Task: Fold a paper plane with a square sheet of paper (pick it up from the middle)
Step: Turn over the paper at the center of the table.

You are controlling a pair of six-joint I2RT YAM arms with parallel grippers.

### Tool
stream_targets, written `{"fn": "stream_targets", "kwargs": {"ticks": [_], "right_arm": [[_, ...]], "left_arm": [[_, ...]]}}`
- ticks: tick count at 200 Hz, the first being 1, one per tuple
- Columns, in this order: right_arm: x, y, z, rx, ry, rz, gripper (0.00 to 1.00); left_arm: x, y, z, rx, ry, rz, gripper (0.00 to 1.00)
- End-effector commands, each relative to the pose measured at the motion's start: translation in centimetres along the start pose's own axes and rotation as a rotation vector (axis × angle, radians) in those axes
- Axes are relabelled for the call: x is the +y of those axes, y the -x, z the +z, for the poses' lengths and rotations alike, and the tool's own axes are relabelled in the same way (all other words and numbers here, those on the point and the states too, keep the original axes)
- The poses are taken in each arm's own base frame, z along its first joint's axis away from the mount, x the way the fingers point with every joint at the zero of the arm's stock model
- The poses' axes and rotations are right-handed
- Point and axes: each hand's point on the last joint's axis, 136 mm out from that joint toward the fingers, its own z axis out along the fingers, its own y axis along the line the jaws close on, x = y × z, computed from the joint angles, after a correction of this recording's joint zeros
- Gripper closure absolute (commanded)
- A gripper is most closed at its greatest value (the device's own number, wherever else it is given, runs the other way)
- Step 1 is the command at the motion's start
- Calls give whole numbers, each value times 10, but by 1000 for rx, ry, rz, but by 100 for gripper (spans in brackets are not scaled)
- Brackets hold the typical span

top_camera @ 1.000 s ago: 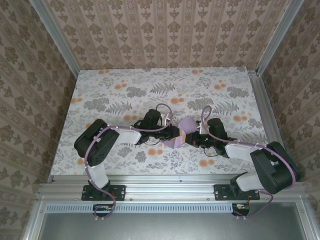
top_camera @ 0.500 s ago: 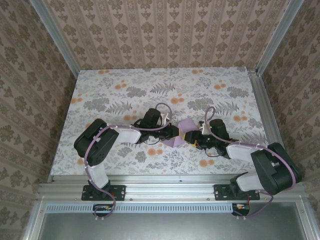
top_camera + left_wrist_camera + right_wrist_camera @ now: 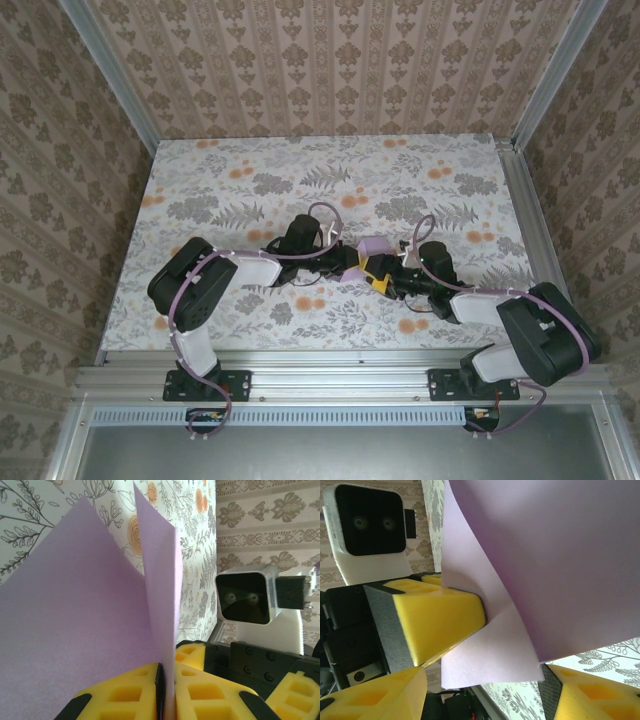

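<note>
Floral cloth covers the counter (image 3: pixel 230 170), and both arms meet over its middle, a little toward the near edge. What has just changed is the right gripper (image 3: pixel 484 672). A second ago it was clamped on the paper; now its yellow fingers (image 3: pixel 370 695) stand spread, one to each side of the sheet's lower corner in the right wrist view, with no contact that we can make out. It has also turned a little, and from above less lavender shows between the arms than before.

The left gripper (image 3: pixel 165 676) has not let go. Its fingers are pressed together on the lavender square sheet of paper (image 3: pixel 75 610), pinching it along a bend, and two leaves of the sheet rise from that pinch in a narrow V. The sheet appears to be held off the counter between the two grippers, carried by the left one alone.

We read this as a regrasp partway through a fold: the right gripper has released to take a new hold while the left keeps the bend from springing open. No pointed plane shape shows yet, so we judge the folding to be at an early stage. The risk is that thin paper held by a single pinch sags or twists before the right fingers close again.
</note>
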Motion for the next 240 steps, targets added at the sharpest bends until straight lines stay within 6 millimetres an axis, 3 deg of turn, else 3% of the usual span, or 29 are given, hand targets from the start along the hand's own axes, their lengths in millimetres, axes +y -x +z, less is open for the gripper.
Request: {"fn": "stream_targets", "kwargs": {"ticks": [1,33,78,126,158,180,240], "right_arm": [[4,4,5,-23,20,53,37],[-9,2,0,-41,-25,84,36],[14,19,1,-108,61,137,38],[16,24,5,-154,74,219,42],[27,27,6,-163,106,211,55],[23,27,5,-170,98,216,65],[20,27,6,-170,88,212,80]], "left_arm": [[-18,13,-5,-49,-41,8,85],[-20,15,-11,-59,-39,10,85],[-25,14,-12,-62,-58,-10,86],[-31,17,-12,-79,-100,-42,86],[-26,14,-12,-74,-89,-54,86],[-23,12,-12,-72,-87,-55,85],[-21,11,-15,-75,-81,-53,80]]}}
